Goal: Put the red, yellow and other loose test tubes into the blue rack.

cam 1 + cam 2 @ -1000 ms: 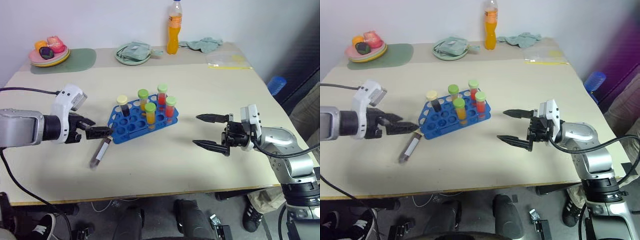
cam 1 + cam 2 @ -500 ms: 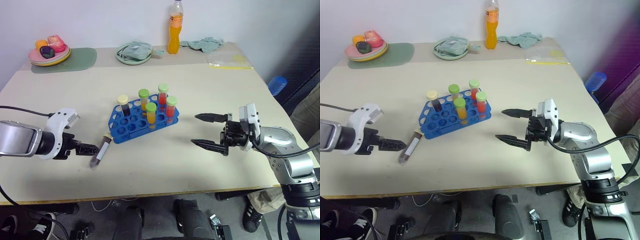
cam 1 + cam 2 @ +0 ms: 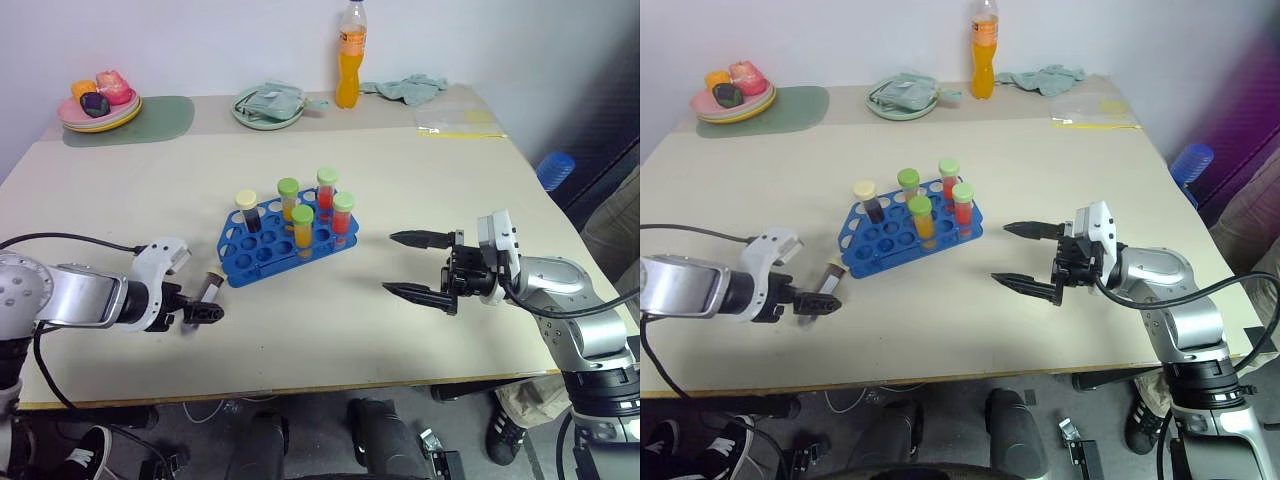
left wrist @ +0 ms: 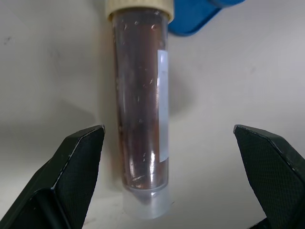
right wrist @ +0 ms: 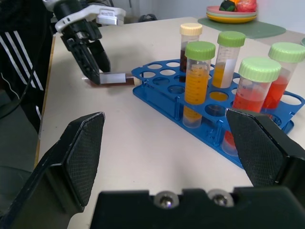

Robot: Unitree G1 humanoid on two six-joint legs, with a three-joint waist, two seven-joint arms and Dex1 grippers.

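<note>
Brown-filled test tube (image 4: 141,109) lies flat on the bench (image 3: 400,170), its cap just beside the blue rack (image 3: 285,243) holding 5 capped tubes. Left claw (image 3: 203,311) straddles it, fingers apart; right claw (image 3: 420,267) hangs apart, empty.

- The table (image 3: 420,170) has a smooth, matt beige top that looks laminated.
- The blue rack (image 3: 262,245) looks like moulded plastic, slightly glossy.
- The loose test tube (image 4: 141,109) is clear, glossy plastic with fine scratches, a pale cap and a white paper-like label strip.
- The standing tubes (image 5: 200,81) are clear plastic with ribbed, matt screw caps.
- The left gripper (image 4: 167,176) has matt black fingers (image 4: 78,162) with a fine knurled texture.
- The bottle (image 3: 348,55), upper centre, is glossy clear plastic.
- The cloth (image 3: 405,88) beside it is soft, crumpled fabric.
- The plates (image 3: 100,115), upper left, look like smooth plastic.
- The mat (image 3: 160,120) under them is matt.
</note>
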